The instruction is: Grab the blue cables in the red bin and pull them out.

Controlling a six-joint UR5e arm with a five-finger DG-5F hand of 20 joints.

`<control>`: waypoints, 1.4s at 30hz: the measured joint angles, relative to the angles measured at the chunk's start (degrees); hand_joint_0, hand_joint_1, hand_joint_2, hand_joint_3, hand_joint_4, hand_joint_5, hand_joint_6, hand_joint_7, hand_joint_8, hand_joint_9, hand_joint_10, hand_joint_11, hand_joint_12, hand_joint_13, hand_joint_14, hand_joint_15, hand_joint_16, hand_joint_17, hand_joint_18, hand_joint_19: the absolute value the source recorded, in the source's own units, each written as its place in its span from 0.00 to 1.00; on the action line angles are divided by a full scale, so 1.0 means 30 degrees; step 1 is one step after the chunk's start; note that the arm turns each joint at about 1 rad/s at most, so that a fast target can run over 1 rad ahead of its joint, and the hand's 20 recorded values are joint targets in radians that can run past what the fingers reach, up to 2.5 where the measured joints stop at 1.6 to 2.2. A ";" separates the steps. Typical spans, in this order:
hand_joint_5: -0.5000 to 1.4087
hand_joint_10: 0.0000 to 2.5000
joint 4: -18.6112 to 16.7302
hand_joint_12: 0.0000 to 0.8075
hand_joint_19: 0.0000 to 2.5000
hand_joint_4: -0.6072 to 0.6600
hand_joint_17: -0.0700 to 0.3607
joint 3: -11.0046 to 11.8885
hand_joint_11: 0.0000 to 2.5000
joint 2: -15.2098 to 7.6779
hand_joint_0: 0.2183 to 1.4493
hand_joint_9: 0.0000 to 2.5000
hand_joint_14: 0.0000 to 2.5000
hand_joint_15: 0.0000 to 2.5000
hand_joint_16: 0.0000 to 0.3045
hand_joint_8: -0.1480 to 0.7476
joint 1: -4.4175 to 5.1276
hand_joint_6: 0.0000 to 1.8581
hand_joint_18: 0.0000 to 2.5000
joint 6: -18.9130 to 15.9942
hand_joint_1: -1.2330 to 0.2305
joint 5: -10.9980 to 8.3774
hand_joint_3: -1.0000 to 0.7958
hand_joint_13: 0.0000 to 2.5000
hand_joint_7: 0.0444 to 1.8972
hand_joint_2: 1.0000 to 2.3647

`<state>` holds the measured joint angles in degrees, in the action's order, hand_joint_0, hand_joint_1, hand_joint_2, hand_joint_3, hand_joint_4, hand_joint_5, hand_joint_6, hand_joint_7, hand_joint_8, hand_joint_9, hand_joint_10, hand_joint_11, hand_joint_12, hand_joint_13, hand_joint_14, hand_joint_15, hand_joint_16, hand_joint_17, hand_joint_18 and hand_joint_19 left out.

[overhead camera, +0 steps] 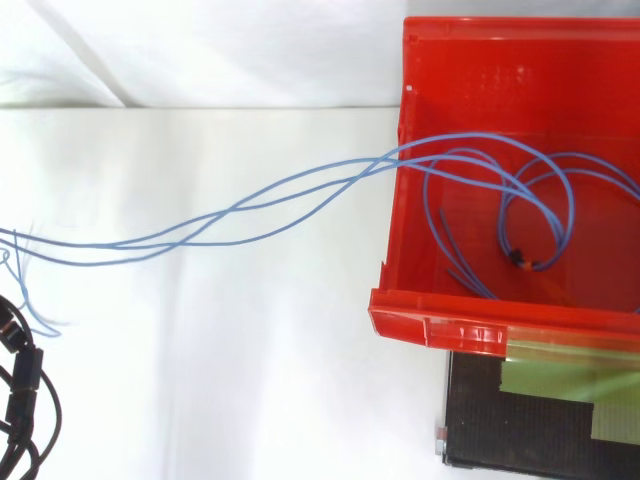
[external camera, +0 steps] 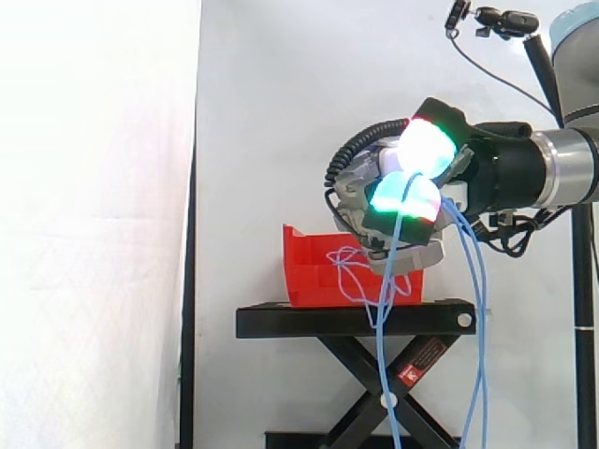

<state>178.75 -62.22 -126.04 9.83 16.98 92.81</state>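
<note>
**Cables partly out, loops left in the bin**

The hand (external camera: 426, 150) hangs in the air above and just to the right of the bin (external camera: 309, 267), well clear of its rim. Its fingers are curled, the glowing pads (external camera: 404, 196) closed together. The blue cables (overhead camera: 300, 185) come out from between them, so I judge it is clenched on the cables rather than closed on nothing.

In the side view, strands drop from the hand in long slack runs past the edge of the stand (external camera: 356, 320) and down toward the floor. Other strands lead back from the hand into the bin's open front.

The task looks about half done. The grab is made and a good length of cable is drawn out. In the top view several strands cross the bin's wall together and stretch well away over the white surface.

The pull is not finished. The cables have not left the bin, and the hanging runs are slack. I judge that more travel away from the bin is needed before the last loops come over the wall.

The bin sits on the black stand, open side toward the hand. Inside it lie a few loose, overlapping loops of blue cable, spread over the floor toward the back. Among them is a small dark end piece with an orange spot (overhead camera: 520, 258). I can see nothing else in the bin. Whether the loops are knotted or only laid over each other I cannot tell.
</note>
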 measured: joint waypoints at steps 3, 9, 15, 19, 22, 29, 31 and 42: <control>0.65 1.00 0.0006 0.39 0.54 0.64 0.33 -0.0002 0.26 -0.0003 0.64 0.34 1.00 0.22 0.11 0.48 0.0003 0.54 0.52 -0.0015 0.20 0.0000 0.00 0.43 0.15 0.00; 0.65 1.00 0.0001 0.39 0.53 0.64 0.33 -0.0016 0.25 -0.0005 0.64 0.34 1.00 0.22 0.11 0.48 0.0017 0.54 0.51 0.0032 0.20 0.0001 0.00 0.43 0.15 0.00; 0.65 1.00 -0.0104 0.39 0.50 0.64 0.33 -0.0208 0.26 -0.0014 0.64 0.34 1.00 0.22 0.11 0.48 0.0057 0.54 0.51 0.0087 0.20 0.0042 0.00 0.44 0.15 0.00; 0.64 1.00 -0.0197 0.39 0.49 0.64 0.34 -0.0266 0.25 -0.0015 0.65 0.34 1.00 0.21 0.11 0.48 0.0082 0.55 0.51 0.0094 0.20 0.0059 0.00 0.45 0.14 0.00; 0.64 1.00 -0.0217 0.39 0.47 0.64 0.34 -0.0271 0.26 -0.0015 0.65 0.34 1.00 0.21 0.11 0.48 0.0086 0.56 0.51 0.0096 0.21 0.0044 0.00 0.45 0.14 0.00; 0.64 1.00 -0.0222 0.38 0.45 0.65 0.34 -0.0282 0.25 -0.0023 0.65 0.34 1.00 0.21 0.11 0.48 0.0091 0.57 0.51 0.0096 0.21 0.0031 0.00 0.45 0.14 0.00; 0.64 1.00 -0.0225 0.39 0.45 0.64 0.34 -0.0282 0.25 -0.0021 0.66 0.34 1.00 0.22 0.11 0.47 0.0091 0.57 0.51 0.0096 0.21 0.0030 0.00 0.45 0.13 0.00; 0.63 1.00 -0.0226 0.38 0.45 0.64 0.34 -0.0281 0.25 -0.0023 0.66 0.34 1.00 0.22 0.11 0.48 0.0091 0.61 0.51 0.0096 0.21 0.0030 0.00 0.45 0.12 0.00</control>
<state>178.07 -63.06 -126.11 10.11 17.27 92.90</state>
